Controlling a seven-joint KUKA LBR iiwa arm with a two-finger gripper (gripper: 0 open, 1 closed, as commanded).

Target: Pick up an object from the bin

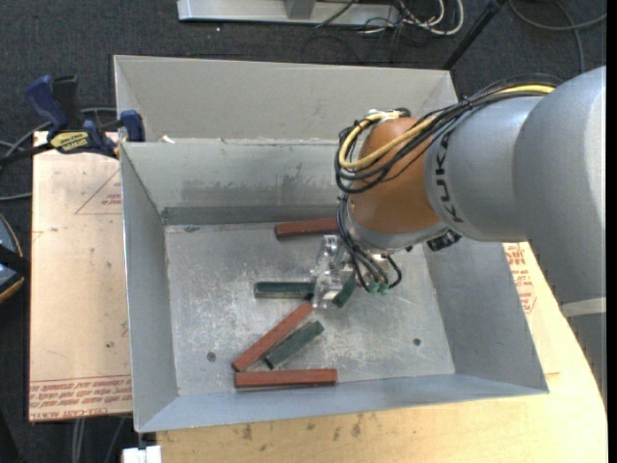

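Bin (145,258): grey sheet metal, matt, floor scuffed and scratched pale around the centre. Red bar (306,228) at 12 o'clock: matt, smooth; plastic or painted wood, can't tell. Green bar (284,288) at centre: same dull finish. Gripper (331,287): clear plastic, bright glints. Arm (540,162) at 3 o'clock: smooth satin grey shell. Orange cover (390,191): glossy. Cables (386,133): smooth plastic sheathing.
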